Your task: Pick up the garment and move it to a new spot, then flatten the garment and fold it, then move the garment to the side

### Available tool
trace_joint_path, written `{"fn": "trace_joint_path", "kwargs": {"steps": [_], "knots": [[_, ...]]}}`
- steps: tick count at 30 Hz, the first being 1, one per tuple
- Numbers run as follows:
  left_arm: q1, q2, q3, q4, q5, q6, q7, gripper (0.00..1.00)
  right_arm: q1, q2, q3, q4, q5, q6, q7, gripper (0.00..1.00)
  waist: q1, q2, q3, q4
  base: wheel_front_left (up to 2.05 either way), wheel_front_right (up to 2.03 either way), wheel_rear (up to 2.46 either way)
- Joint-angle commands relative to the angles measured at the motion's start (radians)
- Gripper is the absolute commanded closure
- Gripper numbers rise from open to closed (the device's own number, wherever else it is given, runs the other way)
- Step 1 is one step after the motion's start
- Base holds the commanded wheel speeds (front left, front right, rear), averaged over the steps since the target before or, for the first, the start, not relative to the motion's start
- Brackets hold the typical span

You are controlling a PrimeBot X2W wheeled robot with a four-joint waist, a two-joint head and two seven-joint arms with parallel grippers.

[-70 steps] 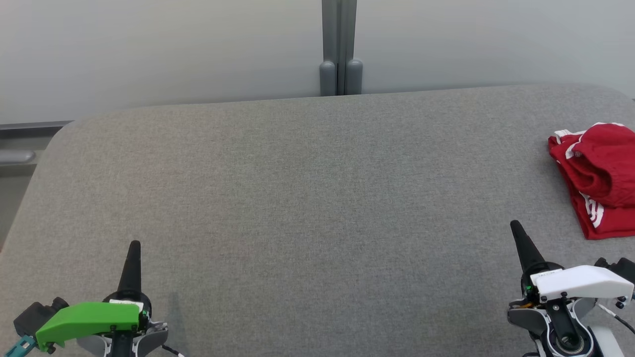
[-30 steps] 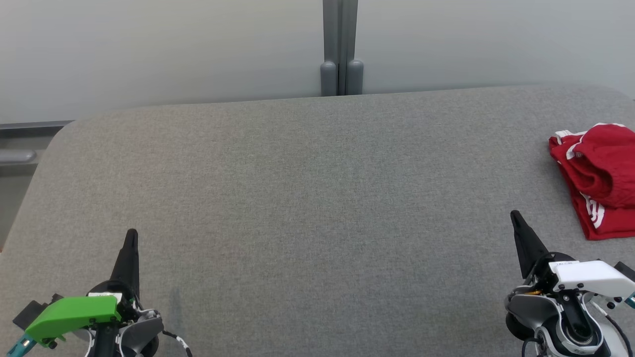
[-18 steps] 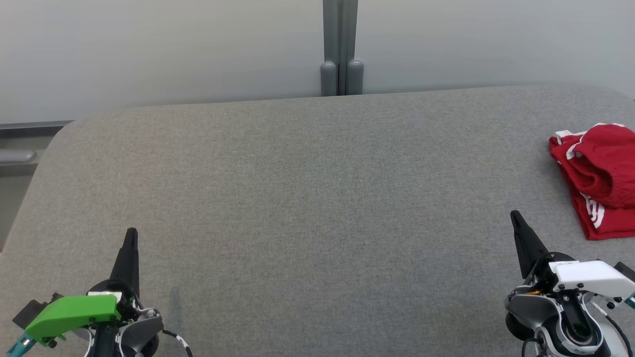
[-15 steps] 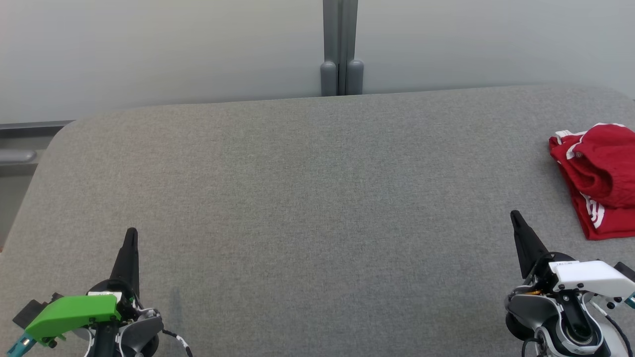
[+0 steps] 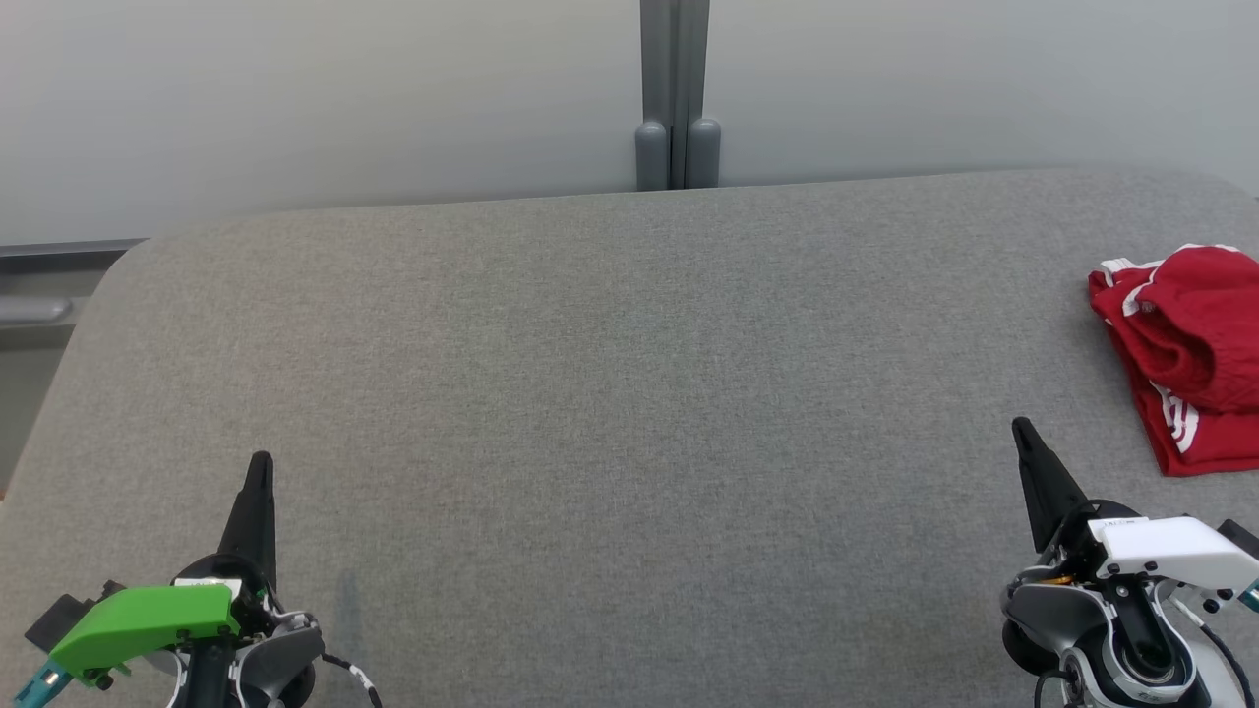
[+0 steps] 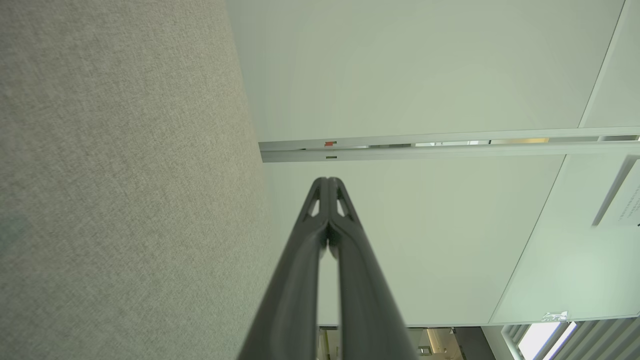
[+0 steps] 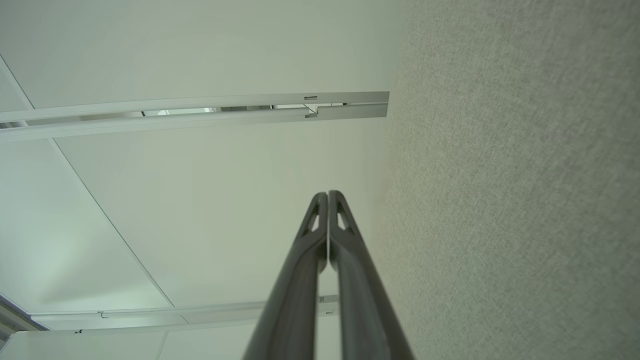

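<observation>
The garment [image 5: 1185, 354] is red with white stripes and lies bunched and loosely folded at the right edge of the grey table [image 5: 610, 393] in the head view, cut off by the frame. My right gripper [image 5: 1020, 430] stands at the lower right, shut and empty, its tip left of and below the garment, apart from it. At the lower left my left gripper [image 5: 261, 462] is shut and empty too. In the wrist views the left gripper [image 6: 328, 181] and the right gripper [image 7: 327, 194] each show both fingers pressed together, pointing past the table towards the pale wall.
A pale wall with a grey vertical post [image 5: 674, 98] runs behind the table's far edge. The table's corners are rounded, and a grey ledge [image 5: 49, 256] shows beyond the left corner.
Over the last second nothing has moved. Before that, both grippers shifted slightly, their tips rising a little in the head view.
</observation>
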Motion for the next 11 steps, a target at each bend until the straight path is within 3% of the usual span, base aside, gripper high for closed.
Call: {"fn": "trace_joint_path", "kwargs": {"steps": [1, 11], "knots": [[-0.011, 0.000, 0.002, -0.002, -0.003, -0.004, 0.004, 1.00, -0.006, -0.001, -0.001, 0.001, 0.006, 0.000, 0.004, 1.00, 0.0000, 0.0000, 0.000, 0.000, 0.00, 0.00, 0.00], [-0.011, 0.000, 0.002, -0.002, -0.003, -0.004, 0.004, 1.00, -0.006, -0.001, -0.001, 0.001, 0.006, 0.000, 0.003, 1.00, 0.0000, 0.0000, 0.000, 0.000, 0.00, 0.00, 0.00]]}}
